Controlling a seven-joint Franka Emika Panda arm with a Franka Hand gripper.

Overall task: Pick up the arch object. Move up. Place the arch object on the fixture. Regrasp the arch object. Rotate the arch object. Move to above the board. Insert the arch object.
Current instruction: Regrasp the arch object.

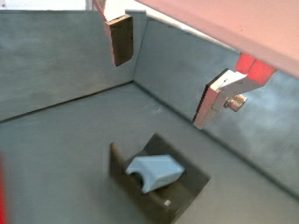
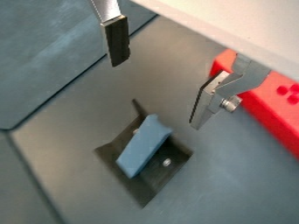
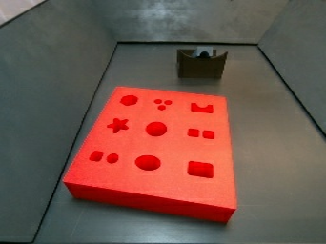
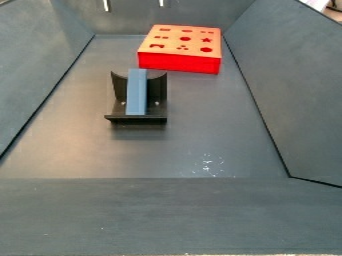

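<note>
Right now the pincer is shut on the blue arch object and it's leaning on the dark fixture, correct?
Not quite. The arch object does lean on the fixture, but the pincer is open and empty above it, fingers well apart, as both wrist views show.

Arch object sat on the fixture, gripper hung clear above it.

From my console, in both wrist views the gripper (image 2: 162, 77) was above the floor with its jaws wide apart, nothing between the fingers (image 1: 121, 42), and the arch object (image 2: 142, 147) lay below that gap, well apart from them. The arch object (image 4: 136, 91) rested on the fixture (image 4: 118, 105), leaning against its upright part. In a side view the board (image 4: 182, 60) lay flat on the floor beyond the fixture, near the back wall, apart from it. In a side view from the opposite end, the board (image 3: 128, 181) was nearest me and the fixture (image 3: 200, 66) stood behind it.
</note>
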